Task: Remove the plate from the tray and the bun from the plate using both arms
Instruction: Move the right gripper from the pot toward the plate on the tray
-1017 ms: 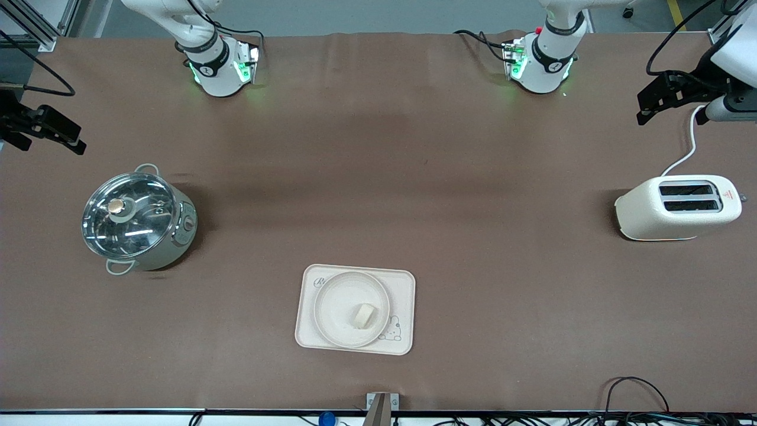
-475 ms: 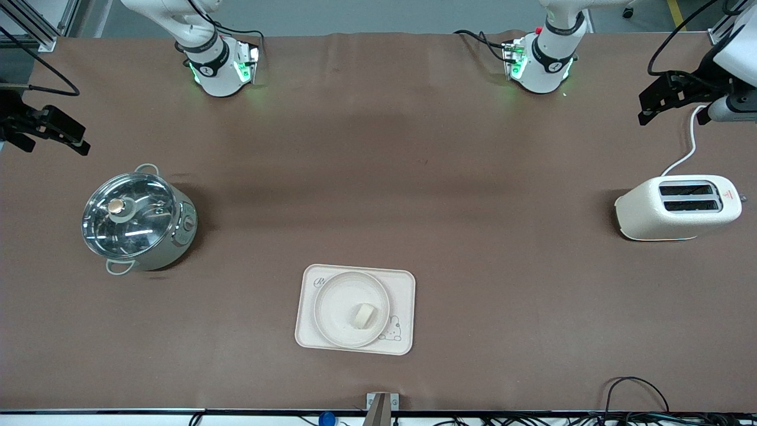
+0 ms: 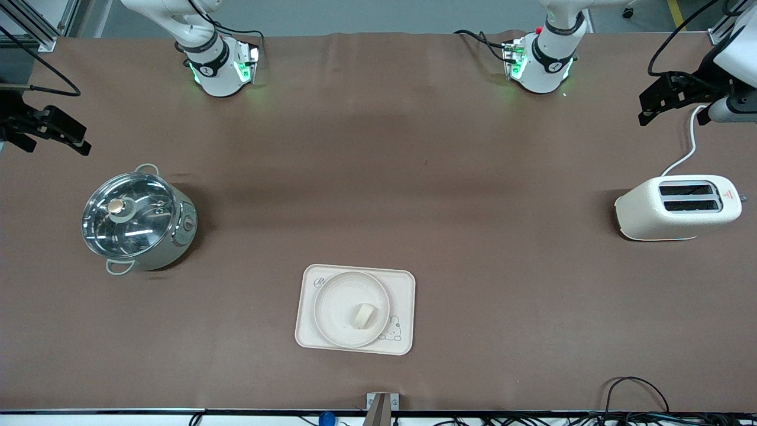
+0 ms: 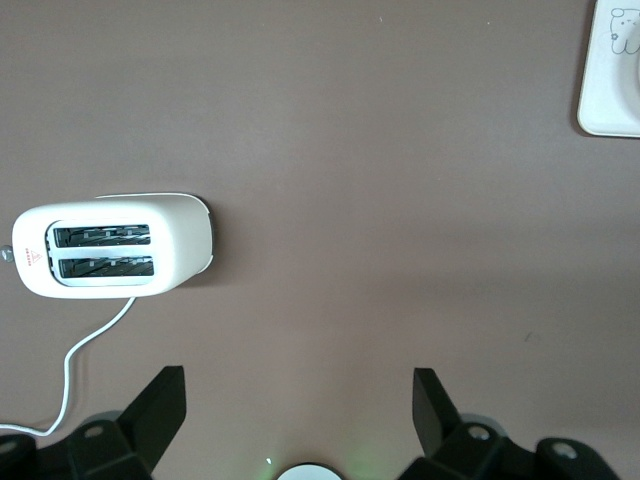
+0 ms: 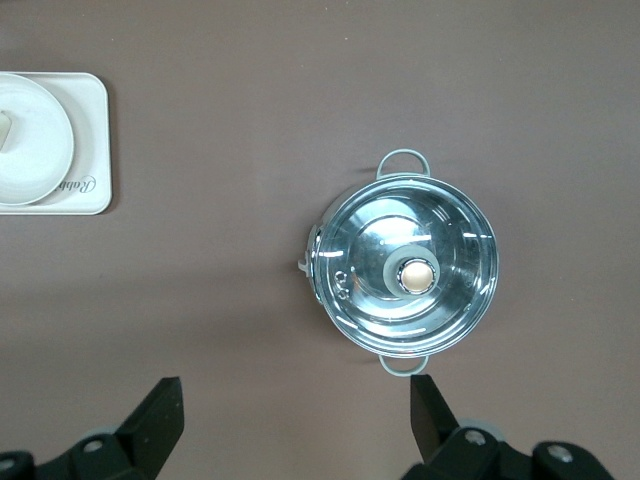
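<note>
The round cream plate (image 3: pixel 340 302) lies on the rectangular cream tray (image 3: pixel 405 284) near the front camera's edge of the table. The small pale bun (image 3: pixel 363 315) rests on the plate. My left gripper (image 3: pixel 674 112) hangs open and empty over the left arm's end of the table, above the toaster's cord; in the left wrist view its gripper (image 4: pixel 297 400) has nothing between the jaws. My right gripper (image 3: pixel 53 145) hangs open and empty over the right arm's end of the table, near the pot; its wrist view (image 5: pixel 295 410) shows bare table between the jaws, with the plate (image 5: pixel 35 150) at the frame's edge.
A steel pot with a glass lid (image 3: pixel 136 222) stands toward the right arm's end, also in the right wrist view (image 5: pixel 405 268). A white two-slot toaster (image 3: pixel 680 207) with its cord stands toward the left arm's end, also in the left wrist view (image 4: pixel 115 248).
Both grippers have shifted only very slightly at the table's ends. The plate, bun, tray, pot and toaster have not moved.
</note>
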Tool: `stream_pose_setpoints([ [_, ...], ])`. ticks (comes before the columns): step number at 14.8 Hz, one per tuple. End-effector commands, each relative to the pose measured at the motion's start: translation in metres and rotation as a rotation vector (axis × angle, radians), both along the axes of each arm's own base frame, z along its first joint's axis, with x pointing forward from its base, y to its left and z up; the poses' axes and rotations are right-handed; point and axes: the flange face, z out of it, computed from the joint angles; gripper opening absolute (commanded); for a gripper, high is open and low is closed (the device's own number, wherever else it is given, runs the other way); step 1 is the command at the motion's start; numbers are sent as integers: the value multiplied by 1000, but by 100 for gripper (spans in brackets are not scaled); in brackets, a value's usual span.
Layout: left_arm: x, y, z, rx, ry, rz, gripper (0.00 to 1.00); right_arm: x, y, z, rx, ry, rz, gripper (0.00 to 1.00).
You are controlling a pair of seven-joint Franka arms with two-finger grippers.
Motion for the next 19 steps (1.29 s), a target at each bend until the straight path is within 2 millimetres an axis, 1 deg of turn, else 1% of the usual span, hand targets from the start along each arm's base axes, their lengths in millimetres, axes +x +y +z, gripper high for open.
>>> stream_pose_setpoints([
  [1,1,1,5,-8,-6,-9,100,-6,11,0,-8,-9,14,100],
  [2,1,2,4,-7,-4,-9,100,-6,19,3,1,-17,24,100],
  [3,1,2,5,-6,-7,-7,100,-1,29,-1,24,-22,33,100],
  [4,2,2,5,-6,-10,-9,100,10,42,-11,57,-32,14,100],
  [6,7,3,-1,-9,-3,-8,100,42,76,-55,97,-19,-31,100],
  [7,8,4,0,-12,-10,-7,100,61,93,-83,124,-15,-31,100],
  [9,10,3,-1,-12,-16,-8,100,90,119,-139,198,6,-72,100],
  [10,12,4,-2,-15,-16,-7,100,106,129,-175,245,20,-104,100],
  [12,13,4,-4,-15,-18,-7,100,130,156,-228,285,7,-109,100],
  [14,15,3,-6,-19,-16,-6,100,146,190,-271,278,16,-78,100],
  [15,16,3,-6,-18,-19,-9,100,158,197,-293,279,13,-103,100],
  [16,16,4,-7,-18,-17,-7,100,170,202,-320,287,-6,-149,100],
  [17,16,4,-7,-18,-17,-7,100,176,218,-334,296,-47,-156,100],
  [18,17,4,-8,-17,-14,-7,100,178,243,-351,302,-82,-145,100],
  [19,17,4,-8,-17,-14,-6,100,179,257,-369,306,-103,-142,100],
])
